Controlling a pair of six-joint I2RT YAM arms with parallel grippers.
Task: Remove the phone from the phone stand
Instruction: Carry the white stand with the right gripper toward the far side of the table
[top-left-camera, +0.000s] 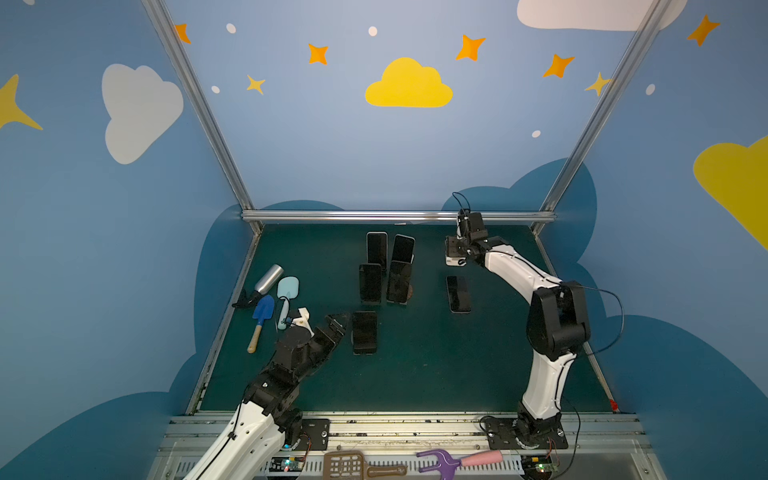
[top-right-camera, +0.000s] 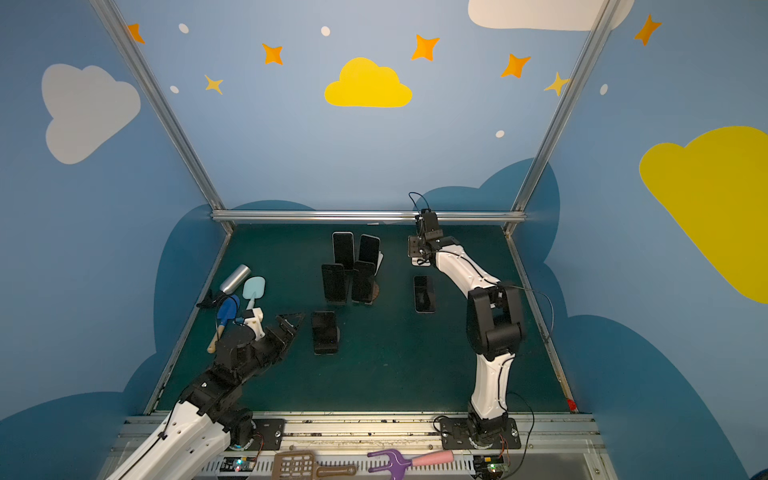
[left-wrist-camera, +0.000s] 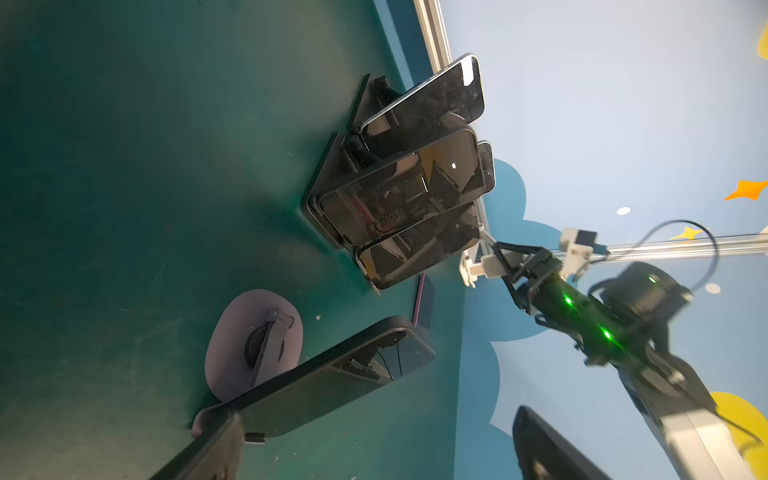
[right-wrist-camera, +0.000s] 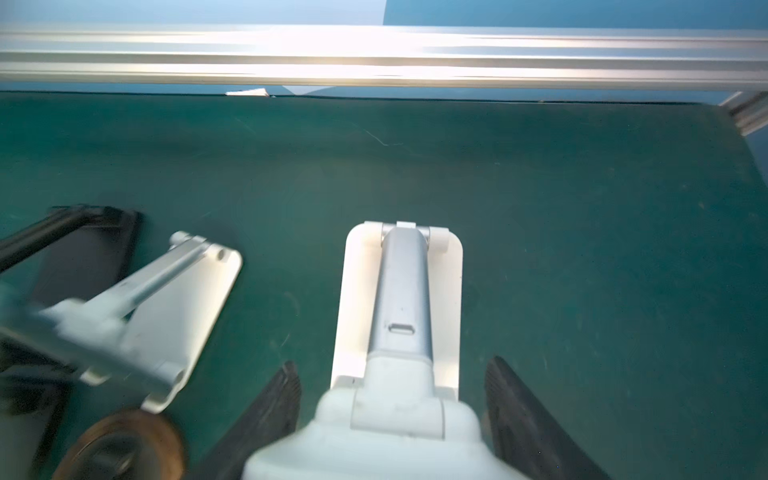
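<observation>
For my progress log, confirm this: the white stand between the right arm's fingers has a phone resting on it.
Wrong in one respect: the white stand between the right fingers has no phone on it. It is empty, as the right wrist view shows. A phone lies flat on the mat near it in a top view.

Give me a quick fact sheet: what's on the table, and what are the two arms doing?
Surface: green mat
Upright phones: four on stands, mid-table
Leaning phone: on round-base stand, near front
Flat phone: lying on mat, no stand
Left gripper: open, beside leaning phone
Right gripper: closed on empty white phone stand
Left edge: silver bottle, blue trowel, light-blue spade
</observation>
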